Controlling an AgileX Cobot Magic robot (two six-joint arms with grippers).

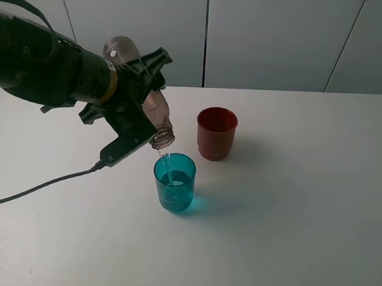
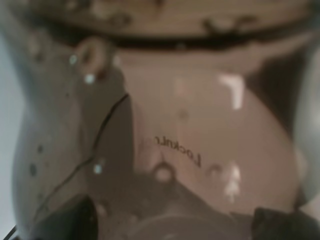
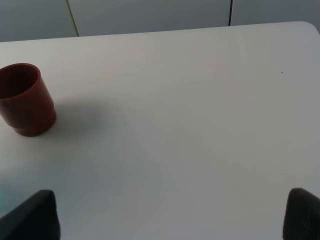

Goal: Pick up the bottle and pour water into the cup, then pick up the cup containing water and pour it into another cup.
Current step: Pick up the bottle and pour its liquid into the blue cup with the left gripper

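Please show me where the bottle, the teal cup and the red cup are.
bottle (image 1: 159, 113): exterior high view, on its shoulder above the neck.
teal cup (image 1: 173, 194): exterior high view, on its front wall.
red cup (image 1: 214, 142): exterior high view, on its side wall.

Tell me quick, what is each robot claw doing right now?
Left gripper: closed on the bottle, tipped and pouring into the teal cup.
Right gripper: open, holding nothing.

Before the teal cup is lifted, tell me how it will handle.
The teal cup is taking water, so likely heavier than it looks and apt to slosh. Its smooth tapered plastic walls may slip or flex when squeezed.
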